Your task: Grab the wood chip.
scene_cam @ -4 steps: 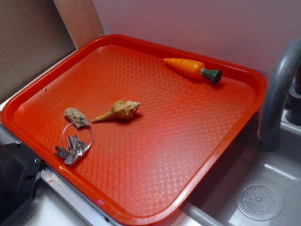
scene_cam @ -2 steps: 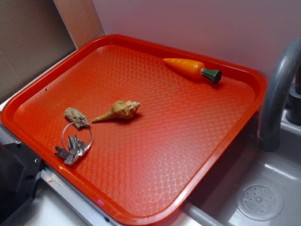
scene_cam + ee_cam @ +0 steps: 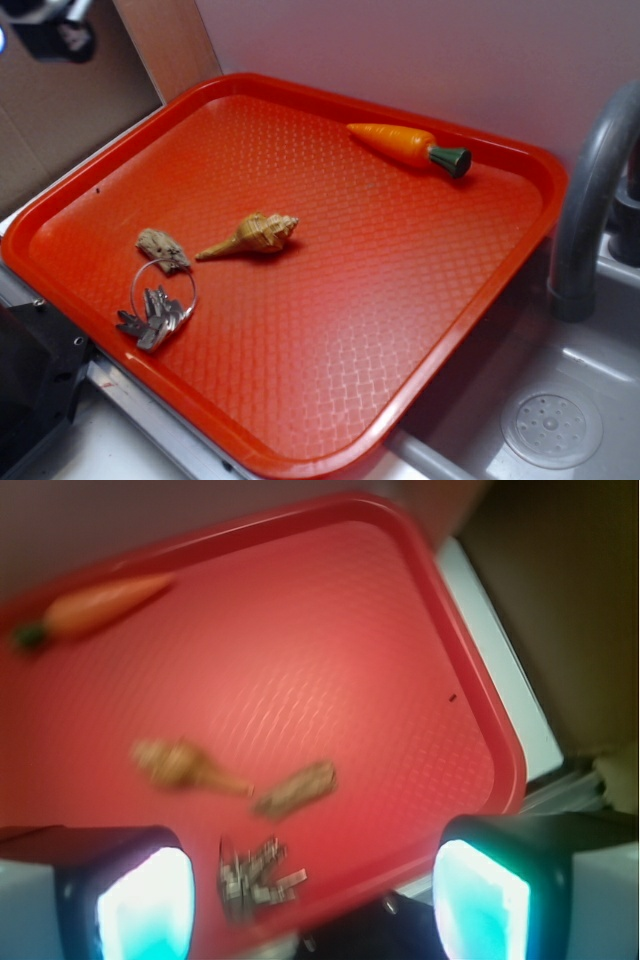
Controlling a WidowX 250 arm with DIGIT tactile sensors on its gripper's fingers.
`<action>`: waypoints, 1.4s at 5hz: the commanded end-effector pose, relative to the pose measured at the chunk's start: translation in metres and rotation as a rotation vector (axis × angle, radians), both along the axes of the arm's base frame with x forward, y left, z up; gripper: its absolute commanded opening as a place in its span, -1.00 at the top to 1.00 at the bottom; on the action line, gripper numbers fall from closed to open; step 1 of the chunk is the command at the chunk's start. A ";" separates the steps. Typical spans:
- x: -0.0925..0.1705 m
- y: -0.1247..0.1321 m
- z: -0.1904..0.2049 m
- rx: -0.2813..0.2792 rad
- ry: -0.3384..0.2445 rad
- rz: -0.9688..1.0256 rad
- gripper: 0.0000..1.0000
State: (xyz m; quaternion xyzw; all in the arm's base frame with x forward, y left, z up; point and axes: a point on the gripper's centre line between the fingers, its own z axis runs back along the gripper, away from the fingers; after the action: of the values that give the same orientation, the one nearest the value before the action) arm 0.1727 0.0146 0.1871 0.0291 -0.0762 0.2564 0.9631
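Claw (image 3: 312, 890) newly in view top left, spread wide, empty, rough bark-like wood chip (image 3: 163, 249) on waffle-textured tray (image 3: 330, 330)

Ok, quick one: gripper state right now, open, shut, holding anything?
Gripper: open, jaws spread wide and empty, high above the tray; the wood chip lies untouched beside the keys.

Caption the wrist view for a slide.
Open tool high above red plastic tray holding grey-brown bark-like wood chip, tan spiral seashell, metal keys, orange toy carrot.
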 end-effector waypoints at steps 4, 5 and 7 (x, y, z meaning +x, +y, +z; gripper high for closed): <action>0.004 0.005 -0.159 -0.337 0.137 0.579 -1.00; -0.002 -0.014 -0.168 -0.427 0.187 0.624 -1.00; -0.003 -0.028 -0.169 -0.390 0.219 0.644 1.00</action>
State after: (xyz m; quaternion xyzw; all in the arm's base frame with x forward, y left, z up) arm 0.1733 -0.0090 0.0161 -0.1005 0.0952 0.5535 0.8213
